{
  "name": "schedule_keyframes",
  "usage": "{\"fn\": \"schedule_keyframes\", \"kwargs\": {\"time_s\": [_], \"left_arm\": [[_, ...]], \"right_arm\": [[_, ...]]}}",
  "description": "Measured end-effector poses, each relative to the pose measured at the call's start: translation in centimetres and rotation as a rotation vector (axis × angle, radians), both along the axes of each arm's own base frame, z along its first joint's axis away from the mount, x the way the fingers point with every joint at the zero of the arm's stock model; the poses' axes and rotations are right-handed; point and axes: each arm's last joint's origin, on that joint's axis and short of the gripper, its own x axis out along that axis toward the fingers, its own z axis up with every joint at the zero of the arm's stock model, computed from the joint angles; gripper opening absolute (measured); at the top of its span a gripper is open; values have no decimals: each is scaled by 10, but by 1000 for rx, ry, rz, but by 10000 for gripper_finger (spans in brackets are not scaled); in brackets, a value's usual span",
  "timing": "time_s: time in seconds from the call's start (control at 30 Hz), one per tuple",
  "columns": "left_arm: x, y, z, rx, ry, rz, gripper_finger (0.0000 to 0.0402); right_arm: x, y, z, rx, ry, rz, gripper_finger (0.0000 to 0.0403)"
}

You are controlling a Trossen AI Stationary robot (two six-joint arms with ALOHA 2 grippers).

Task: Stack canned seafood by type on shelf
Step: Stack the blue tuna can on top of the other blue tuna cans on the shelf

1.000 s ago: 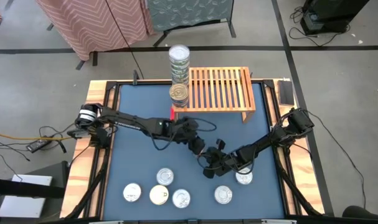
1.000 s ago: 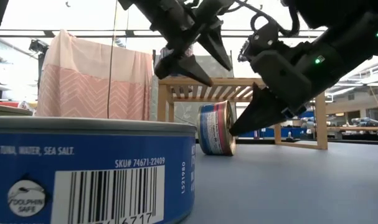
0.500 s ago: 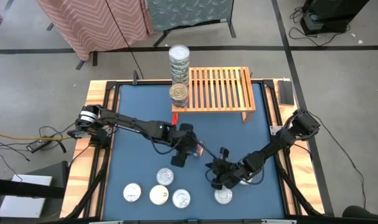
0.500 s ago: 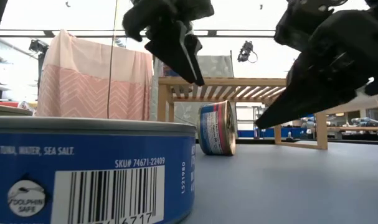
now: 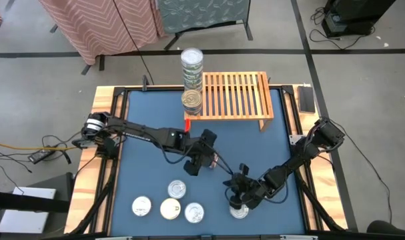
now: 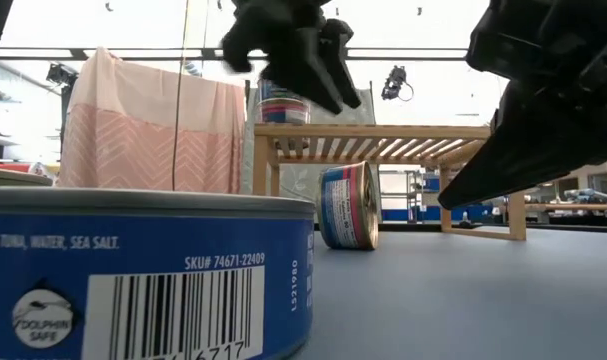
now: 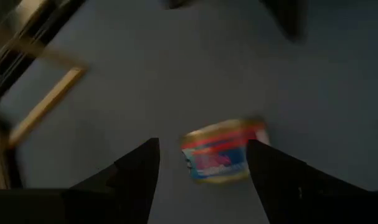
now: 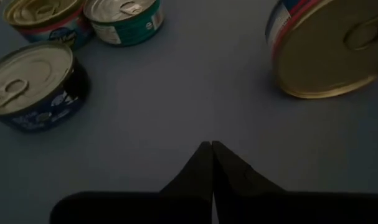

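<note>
High view: left gripper (image 5: 207, 159), jaws open, hides the tipped can (image 6: 349, 206); right gripper (image 5: 237, 194) closed.

left end effector (image 5: 201, 162) parted, right end effector (image 5: 237, 193) closed

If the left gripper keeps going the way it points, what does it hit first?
Probably the can lying on its side: it sits between the open jaws of the left gripper, straight ahead, though how far off is unclear.
</note>
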Motion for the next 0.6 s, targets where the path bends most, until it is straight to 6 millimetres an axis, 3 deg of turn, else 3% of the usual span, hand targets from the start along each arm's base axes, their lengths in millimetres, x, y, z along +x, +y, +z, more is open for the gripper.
{"fn": "schedule_keyframes", "kwargs": {"time_s": [0.17, 0.3, 0.6], "left_arm": [[1, 11, 4, -415, -79, 607, 245], [5, 15, 3, -733, -108, 863, 245], [17, 13, -27, -753, -128, 1058, 245]], "right_arm": [[-1, 0, -1, 51, -6, -48, 6], [-13, 7, -4, 97, 17, -104, 5], [-46, 30, -9, 147, 3, -172, 6]]}}
